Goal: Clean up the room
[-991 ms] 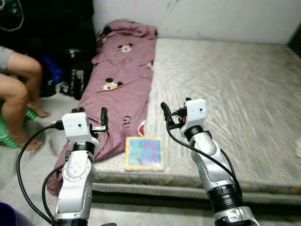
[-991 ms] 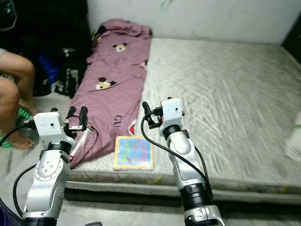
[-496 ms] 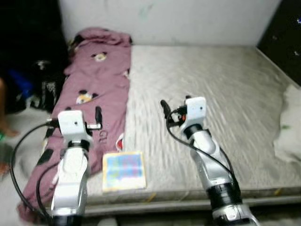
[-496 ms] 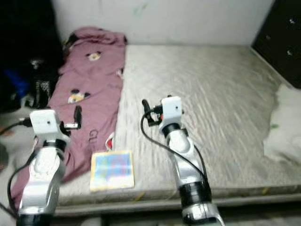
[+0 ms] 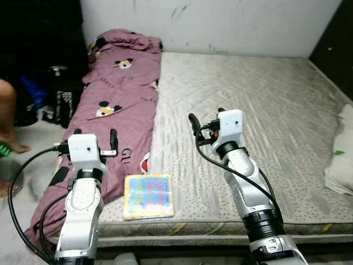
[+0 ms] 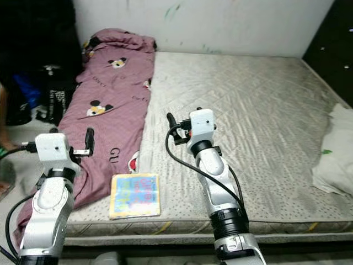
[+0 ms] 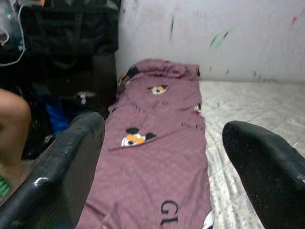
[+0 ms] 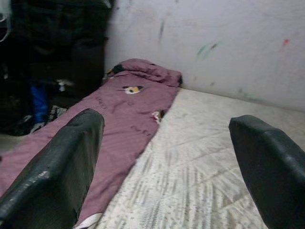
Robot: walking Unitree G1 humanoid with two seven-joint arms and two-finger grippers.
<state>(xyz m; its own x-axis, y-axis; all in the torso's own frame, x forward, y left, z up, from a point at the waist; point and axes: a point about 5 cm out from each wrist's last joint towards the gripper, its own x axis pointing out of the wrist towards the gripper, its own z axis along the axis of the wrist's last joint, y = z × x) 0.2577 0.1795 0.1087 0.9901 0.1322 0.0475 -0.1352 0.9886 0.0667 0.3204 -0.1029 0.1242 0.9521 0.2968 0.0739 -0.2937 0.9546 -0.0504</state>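
Observation:
A mauve blanket (image 5: 121,94) with cartoon mouse prints lies along the left side of the bare grey mattress (image 5: 259,99) and hangs over its edge. A colourful square book (image 5: 148,196) rests near the mattress's front edge. A white pillow (image 5: 341,160) lies at the far right. My left gripper (image 5: 95,136) is raised over the blanket's lower end, open and holding nothing; the left wrist view shows its wide-apart fingers (image 7: 62,167). My right gripper (image 5: 206,118) hovers open above the middle of the mattress, also holding nothing.
A person's leg (image 5: 7,113) shows at the left edge on the floor side. Black bags (image 5: 62,96) stand against the dark wall beside the blanket. A white wall (image 5: 220,22) backs the mattress. The bed's dark headboard (image 6: 336,49) stands at the far right.
The camera has swung to the right, so the person has slid mostly out of view and the white pillow has come in. Both grippers stay raised and open.

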